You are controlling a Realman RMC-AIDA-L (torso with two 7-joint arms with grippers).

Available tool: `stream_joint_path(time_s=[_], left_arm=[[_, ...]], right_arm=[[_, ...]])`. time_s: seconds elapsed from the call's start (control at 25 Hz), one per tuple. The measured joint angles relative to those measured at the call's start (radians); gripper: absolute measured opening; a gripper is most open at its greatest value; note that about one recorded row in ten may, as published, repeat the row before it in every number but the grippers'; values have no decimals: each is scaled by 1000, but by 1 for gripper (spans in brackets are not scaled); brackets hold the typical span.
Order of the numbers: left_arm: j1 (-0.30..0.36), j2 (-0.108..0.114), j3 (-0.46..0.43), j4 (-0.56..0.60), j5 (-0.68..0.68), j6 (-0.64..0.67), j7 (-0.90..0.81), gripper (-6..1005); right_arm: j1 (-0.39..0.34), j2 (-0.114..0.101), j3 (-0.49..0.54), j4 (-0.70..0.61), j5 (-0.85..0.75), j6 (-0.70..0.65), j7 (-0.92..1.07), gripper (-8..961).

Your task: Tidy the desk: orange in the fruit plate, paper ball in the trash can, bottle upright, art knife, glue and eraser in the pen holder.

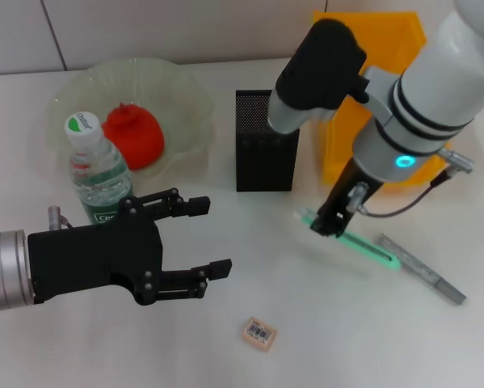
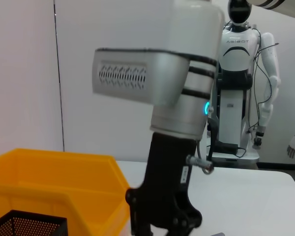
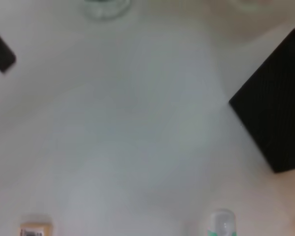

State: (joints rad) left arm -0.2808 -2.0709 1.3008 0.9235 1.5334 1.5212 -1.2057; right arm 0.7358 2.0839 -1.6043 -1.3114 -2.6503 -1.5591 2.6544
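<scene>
Head view: one orange [image 1: 133,135] lies in the one fruit plate [image 1: 185,93]. One bottle [image 1: 97,170] stands upright just before the plate, its label lettering too small to read. One pen holder [image 1: 265,141] stands beside one trash can [image 1: 367,97]. One eraser [image 1: 259,333], barcode up, lies on the table [image 1: 347,339]. The left gripper [image 1: 213,238] hovers, fingers spread, holding nothing. The right gripper [image 1: 326,226] meets a green art knife [image 1: 363,245]; its grip cannot be told.

Left wrist view: a white humanoid robot [image 2: 238,83] reads "AGIBOT".

Right wrist view: eraser, pen holder.
</scene>
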Motion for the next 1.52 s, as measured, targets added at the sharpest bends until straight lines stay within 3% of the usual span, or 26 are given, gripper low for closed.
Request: stream_joint_path(time_s=[0.4, 0.6, 1.24, 1.52], left_arm=[[-2, -1, 0, 0, -1, 4, 0, 810], [-5, -1, 0, -1, -14, 20, 0, 810], [0, 0, 0, -38, -38, 42, 25, 810], [-1, 0, 0, -50, -38, 50, 25, 810]], right_arm=[[-137, 0, 158, -312, 10, -28, -25, 173], [-192, 3, 191, -381, 13, 5, -43, 176], [-335, 1, 342, -373, 315, 259, -265, 184], [-403, -1, 369, -270, 591, 410, -492, 188]])
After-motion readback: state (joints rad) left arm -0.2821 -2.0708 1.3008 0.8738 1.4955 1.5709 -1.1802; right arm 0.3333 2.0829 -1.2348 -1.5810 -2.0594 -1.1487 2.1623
